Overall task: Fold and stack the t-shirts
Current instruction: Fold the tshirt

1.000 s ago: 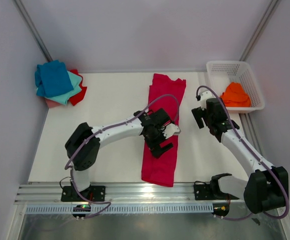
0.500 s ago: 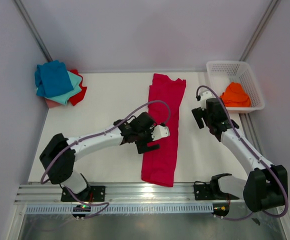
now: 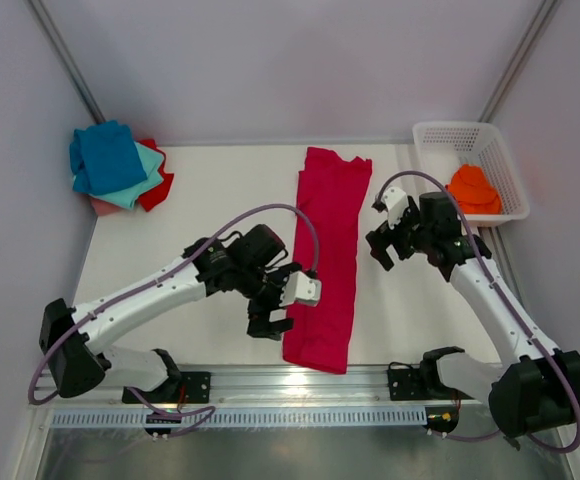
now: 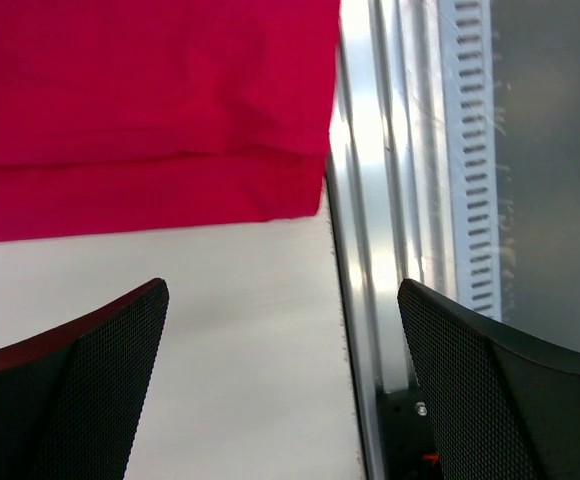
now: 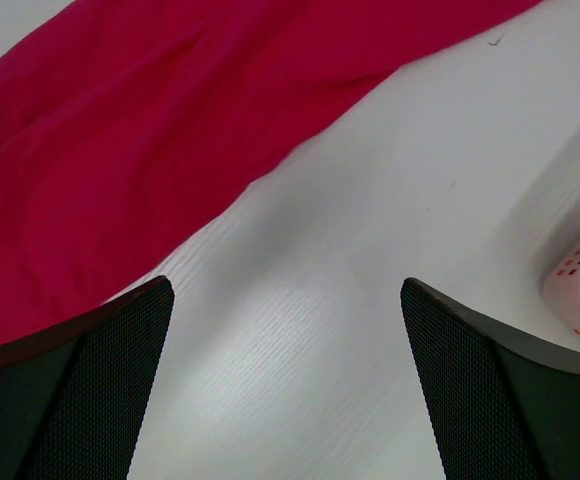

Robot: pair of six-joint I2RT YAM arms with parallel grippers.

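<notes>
My left fingers (image 4: 80, 390) gape wide and empty by the near end of the crimson t-shirt (image 3: 328, 250), which lies folded lengthwise mid-desk (image 3: 210, 200). My right fingers (image 5: 80, 390), equally wide, hover just right of it.

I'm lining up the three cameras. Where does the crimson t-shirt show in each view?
Top external: the crimson t-shirt is a long strip down the middle of the picture.
Left wrist: it fills the upper left, its corner near the metal rail.
Right wrist: it fills the upper left, running diagonally.
Shared landmark: the white table beneath it.
</notes>
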